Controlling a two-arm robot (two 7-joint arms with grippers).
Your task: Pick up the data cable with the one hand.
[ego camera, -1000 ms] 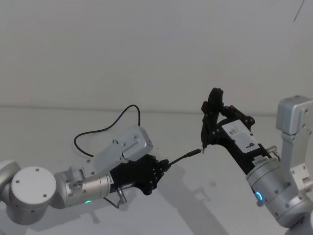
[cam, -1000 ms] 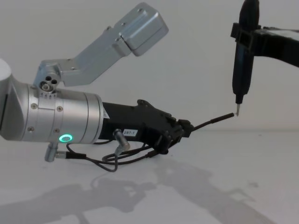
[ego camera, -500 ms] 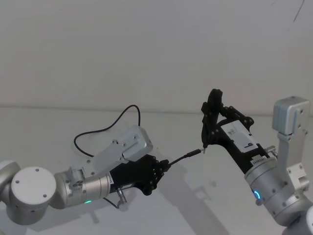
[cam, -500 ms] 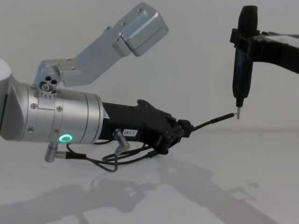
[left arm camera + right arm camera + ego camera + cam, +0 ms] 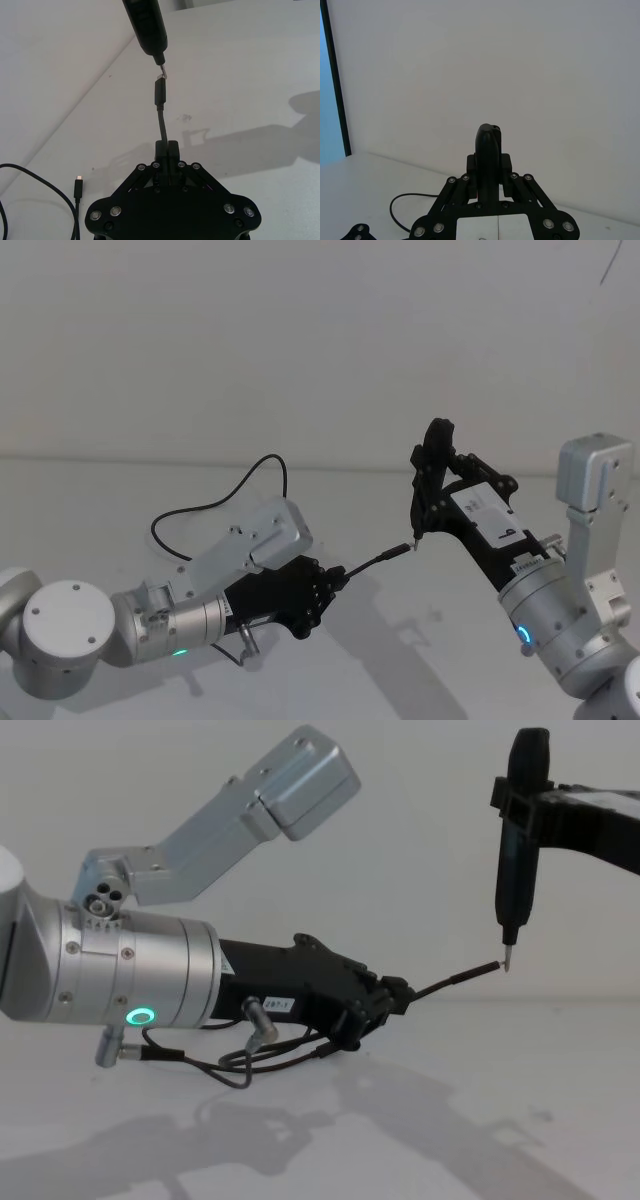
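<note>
Data cable [image 5: 455, 979] pinched near one plug in left tool [image 5: 385, 1002], lifted clear of tabletop [image 5: 480, 1120], plug end poking out toward pointed black pen-like tool [image 5: 520, 840] clamped in right tool [image 5: 432, 502]. Barely shifted from half a second back: tip touching or nearly. Remaining cord looped toward tabletop's far left. Pickup looks done.

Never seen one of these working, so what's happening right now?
Left gripper shut on the data cable, plug end raised. Right gripper holds an upright black tool, tip at the plug. Nothing in the way.
</note>
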